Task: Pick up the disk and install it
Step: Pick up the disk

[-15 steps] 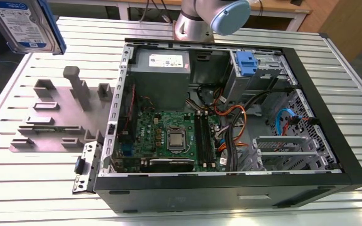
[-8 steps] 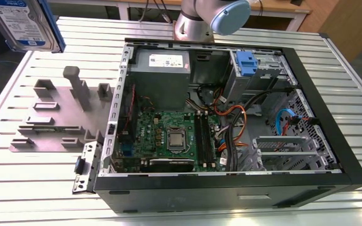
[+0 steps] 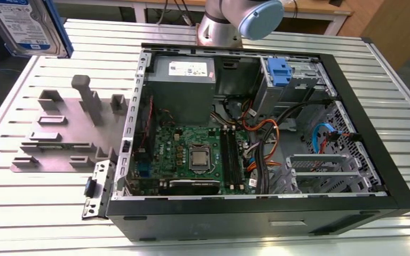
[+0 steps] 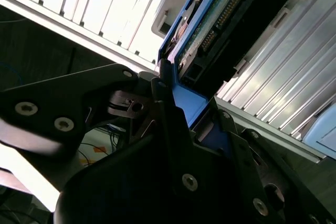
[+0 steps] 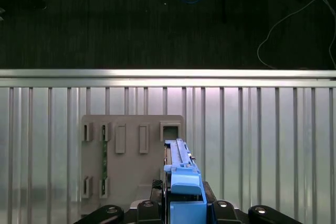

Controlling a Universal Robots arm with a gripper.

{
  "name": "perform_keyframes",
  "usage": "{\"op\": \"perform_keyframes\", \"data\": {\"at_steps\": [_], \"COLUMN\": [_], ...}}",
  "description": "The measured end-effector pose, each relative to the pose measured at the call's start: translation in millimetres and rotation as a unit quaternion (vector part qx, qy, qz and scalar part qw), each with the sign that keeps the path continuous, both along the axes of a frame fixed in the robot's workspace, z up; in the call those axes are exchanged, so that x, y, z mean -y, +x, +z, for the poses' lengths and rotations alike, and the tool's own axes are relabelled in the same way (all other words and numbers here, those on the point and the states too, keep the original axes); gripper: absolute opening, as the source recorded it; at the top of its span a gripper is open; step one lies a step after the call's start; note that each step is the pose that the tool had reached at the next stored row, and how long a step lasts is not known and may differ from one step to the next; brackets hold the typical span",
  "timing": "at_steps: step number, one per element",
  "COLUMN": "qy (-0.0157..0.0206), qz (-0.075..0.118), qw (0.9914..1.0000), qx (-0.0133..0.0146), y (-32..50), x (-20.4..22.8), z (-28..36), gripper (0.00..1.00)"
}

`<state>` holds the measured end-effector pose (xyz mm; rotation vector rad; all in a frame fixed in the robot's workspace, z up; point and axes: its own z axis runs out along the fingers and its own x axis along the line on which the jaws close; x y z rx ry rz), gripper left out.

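Our silver arm (image 3: pixel 223 26) holds its black tool (image 5: pixel 184 205) high over the grey slotted holder block (image 3: pixel 66 133), clamped on the disk (image 3: pixel 28 24) — a silver labelled hard drive in a blue carrier — on edge. Beside that block, the open black computer case (image 3: pixel 262 218) holds a green motherboard (image 3: pixel 190 154) and orange cables (image 3: pixel 266 128).

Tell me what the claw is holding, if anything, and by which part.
The claw is shut on the disk, gripping it by the blue bracket at one end; the disk hangs in the air, apart from the grey holder block.
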<state>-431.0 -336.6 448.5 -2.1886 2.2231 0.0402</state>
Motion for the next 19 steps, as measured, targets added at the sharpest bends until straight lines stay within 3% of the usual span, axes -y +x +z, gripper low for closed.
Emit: {"op": "perform_keyframes", "data": {"at_steps": [19], "qy": [0.0], "qz": [0.0], "qw": [1.0], "qx": [0.0], "y": [0.0], "x": [0.0], "z": [13.7], "gripper": [0.37]}}
